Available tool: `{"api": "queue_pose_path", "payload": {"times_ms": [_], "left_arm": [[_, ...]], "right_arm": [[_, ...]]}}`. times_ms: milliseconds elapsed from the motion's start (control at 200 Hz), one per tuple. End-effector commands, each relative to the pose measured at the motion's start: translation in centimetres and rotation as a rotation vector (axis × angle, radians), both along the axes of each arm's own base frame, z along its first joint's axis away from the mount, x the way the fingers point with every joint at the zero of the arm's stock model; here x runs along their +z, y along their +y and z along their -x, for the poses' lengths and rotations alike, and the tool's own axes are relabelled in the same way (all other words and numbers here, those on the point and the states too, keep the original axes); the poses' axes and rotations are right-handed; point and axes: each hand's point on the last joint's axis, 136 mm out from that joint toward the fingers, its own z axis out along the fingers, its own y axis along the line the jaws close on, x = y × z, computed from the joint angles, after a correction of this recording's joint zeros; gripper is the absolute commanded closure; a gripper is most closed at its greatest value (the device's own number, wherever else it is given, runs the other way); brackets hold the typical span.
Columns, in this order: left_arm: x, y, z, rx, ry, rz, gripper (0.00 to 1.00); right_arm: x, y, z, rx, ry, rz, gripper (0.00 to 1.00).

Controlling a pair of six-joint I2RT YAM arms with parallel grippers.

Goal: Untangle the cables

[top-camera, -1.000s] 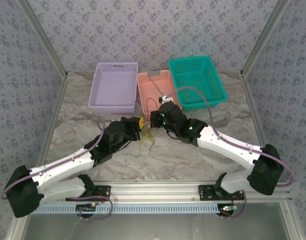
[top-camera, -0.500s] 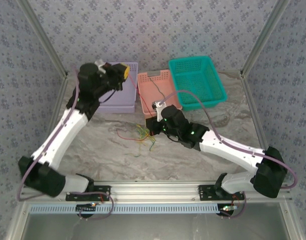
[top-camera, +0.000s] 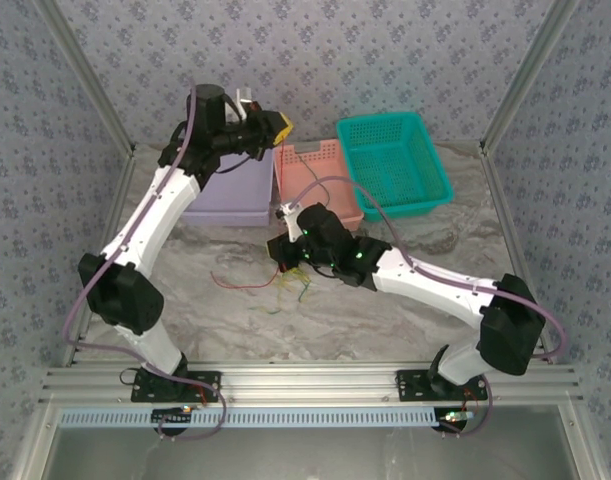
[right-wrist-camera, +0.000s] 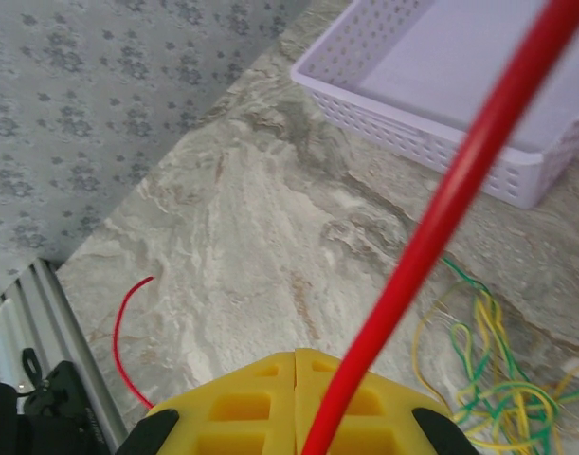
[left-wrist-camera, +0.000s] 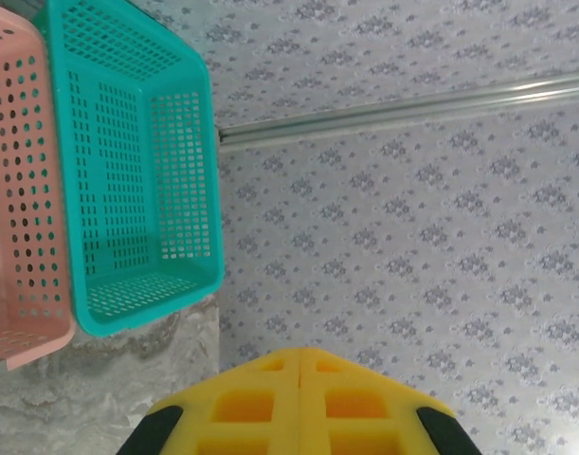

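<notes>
**Papered Walls Are Enclosing a Marbled Table**

Grey-blue wallpaper (top-camera: 315, 60) with a small repeating floral motif is covering the back and side walls. Two slanted metal posts, left (top-camera: 85, 70) and right (top-camera: 525, 72), are framing the corners. A table (top-camera: 365, 330) with a pale marble-look top is stretching between the walls, and a ribbed aluminium rail (top-camera: 315, 378) is running along its near edge. Soft, even light is falling everywhere.

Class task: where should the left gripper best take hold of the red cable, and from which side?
I'd grip the red cable's loose end, flat on the table left of the yellow-green tangle. Come from above: it lies clear of other cables.
</notes>
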Motion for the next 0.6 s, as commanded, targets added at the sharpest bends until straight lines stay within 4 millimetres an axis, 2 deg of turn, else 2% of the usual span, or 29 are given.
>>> {"api": "queue_pose_path", "payload": {"times_ms": [0, 70, 85, 140, 180, 265, 335, 410, 430, 595], "left_arm": [[3.9, 0.8, -1.9, 0.039, -0.173, 0.022, 1.00], [2.8, 1.3, -2.7, 0.052, -0.150, 0.007, 1.00], [2.6, 1.5, -2.9, 0.056, -0.145, 0.005, 1.00], [1.9, 2.1, -3.3, 0.066, -0.127, -0.012, 0.98], [1.2, 2.7, -3.5, 0.078, -0.108, -0.031, 0.86], [-0.1, 4.4, -3.6, 0.109, -0.071, -0.090, 0.38], [-0.6, 6.1, -2.9, 0.147, -0.068, -0.165, 0.22], [-0.5, 8.4, -1.7, 0.208, -0.072, -0.250, 0.13], [-0.5, 9.0, -1.3, 0.224, -0.073, -0.275, 0.02], [0.6, 15.2, 3.9, 0.414, -0.110, -0.513, 0.01]], "right_arm": [[-3.3, 1.3, 4.0, 0.161, 0.129, 0.084, 1.00], [-3.6, 1.1, 2.9, 0.122, 0.171, 0.072, 1.00], [-2.5, 1.4, 2.4, 0.113, 0.164, 0.049, 1.00], [-2.0, 1.2, 1.1, 0.071, 0.193, 0.022, 1.00], [-1.7, 1.3, 0.6, 0.060, 0.218, -0.001, 1.00], [-1.0, 1.3, -0.6, 0.021, 0.282, -0.045, 1.00], [-0.7, 1.3, -1.5, -0.011, 0.345, -0.079, 1.00], [-0.5, 1.4, -2.6, -0.043, 0.413, -0.108, 1.00], [-0.5, 1.3, -2.9, -0.052, 0.431, -0.115, 1.00], [-0.8, 1.4, -5.0, -0.111, 0.533, -0.155, 1.00]]}}
